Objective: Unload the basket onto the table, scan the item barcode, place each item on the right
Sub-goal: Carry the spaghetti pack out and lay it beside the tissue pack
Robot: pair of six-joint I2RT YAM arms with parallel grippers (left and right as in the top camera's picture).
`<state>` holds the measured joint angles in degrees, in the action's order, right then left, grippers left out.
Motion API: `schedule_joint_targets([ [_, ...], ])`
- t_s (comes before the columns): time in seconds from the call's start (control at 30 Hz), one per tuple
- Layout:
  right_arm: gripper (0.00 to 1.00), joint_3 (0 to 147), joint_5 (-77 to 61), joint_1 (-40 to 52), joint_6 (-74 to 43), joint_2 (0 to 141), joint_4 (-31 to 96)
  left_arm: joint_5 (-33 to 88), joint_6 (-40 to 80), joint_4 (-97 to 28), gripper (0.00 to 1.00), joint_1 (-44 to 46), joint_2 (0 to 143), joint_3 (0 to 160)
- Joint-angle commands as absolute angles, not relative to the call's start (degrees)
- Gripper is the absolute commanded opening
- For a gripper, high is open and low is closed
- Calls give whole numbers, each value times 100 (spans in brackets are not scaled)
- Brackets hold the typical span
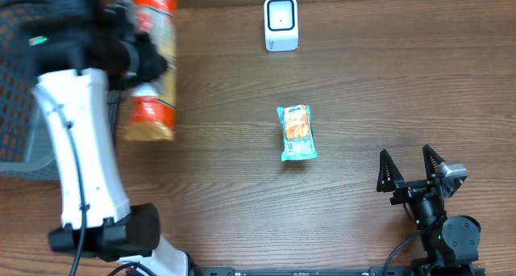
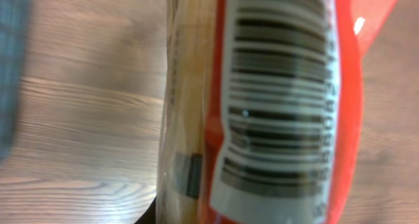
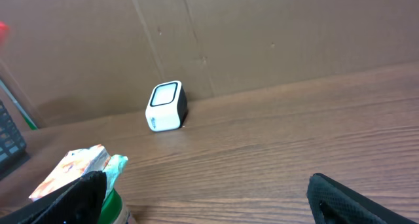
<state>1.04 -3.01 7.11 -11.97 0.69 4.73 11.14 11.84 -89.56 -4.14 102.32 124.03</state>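
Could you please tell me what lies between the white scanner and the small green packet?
Nothing; the overhead view shows only bare wood table between the scanner and the packet.

The red bag bears a barcode; its digits are blurred.

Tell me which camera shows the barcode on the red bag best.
Left wrist: the barcode fills the frame, bars distinct. Overhead shows only the red bag in the left gripper, barcode hidden. Right wrist shows no barcode.
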Motion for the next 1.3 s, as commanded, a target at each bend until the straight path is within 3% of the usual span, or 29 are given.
schedule_joint_targets([
  [0.0,100,45,-311,668,-1201,19,462,735,1693,-8499,4,189,10130,11513],
  [0.37,100,45,-311,668,-1203,19,462,633,2626,-5935,4,1479,10130,8484],
  [0.57,100,45,-311,668,-1201,19,462,-329,3315,-5162,4,1824,10130,7677],
  [0.73,100,45,-311,668,-1203,16,462,-355,3389,-4456,4,1999,10154,7144],
  [0.77,100,45,-311,668,-1203,19,462,-303,3389,-4296,10,2003,10173,7006],
  [0.9,100,45,-311,668,-1201,19,462,-296,3385,-4075,19,2001,10191,6790],
  [1.13,100,45,-311,668,-1203,16,462,-292,3387,-4001,22,2003,10191,6659],
  [1.27,100,45,-311,668,-1203,19,462,-294,3385,-3966,32,2003,10191,6576],
])
